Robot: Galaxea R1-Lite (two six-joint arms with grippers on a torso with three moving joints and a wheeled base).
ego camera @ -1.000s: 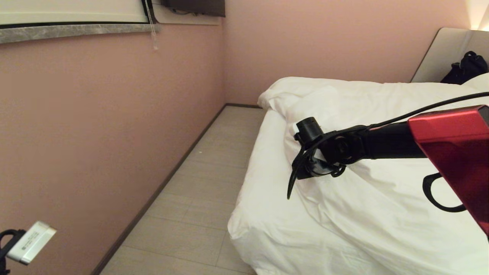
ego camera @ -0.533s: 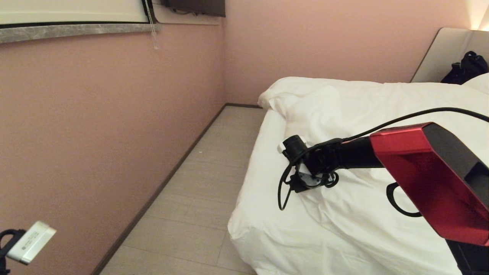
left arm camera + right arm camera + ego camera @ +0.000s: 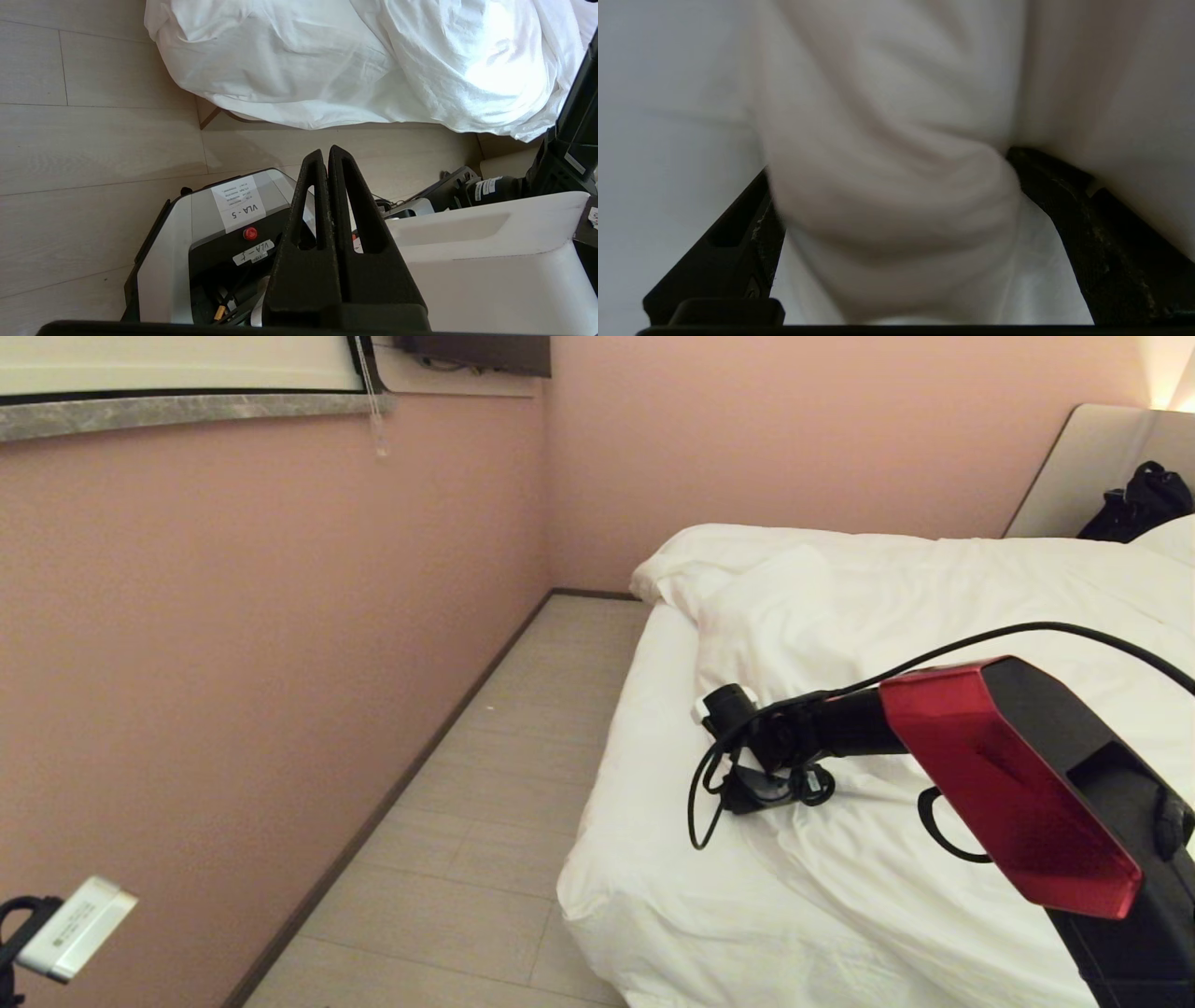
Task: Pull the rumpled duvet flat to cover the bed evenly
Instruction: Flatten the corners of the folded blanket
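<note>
**Right pincer set over a duvet fold, grip not yet taken**

Right pincer (image 3: pixel 747 795) — down on the duvet (image 3: pixel 896 616) near the bed's (image 3: pixel 616 933) left edge, jaws spread wide. Wrist view shows a thick roll of white fabric bulging between the 2 fingers (image 3: pixel 1092 219), which flank it without pinching. Step in hand, as I read it: seating on a fold before grasping. Next move calls for closing firmly on that roll, enough bulk caught that it won't slip, then a pull toward the edge and foot of the bed where the cover looks bunched.

Left pincer (image 3: pixel 327 161) — clenched on nothing, parked low beside the robot's base, well clear of the work.

Duvet lies rumpled across the mattress, heaped toward the far corner, creased folds running diagonally; its hem hangs over the near corner above pale plank floor (image 3: pixel 467 840). Narrow aisle between bed and pink wall (image 3: pixel 233 663). Padded headboard (image 3: pixel 1083 467) far right, a dark bag (image 3: pixel 1134 504) against it.
</note>
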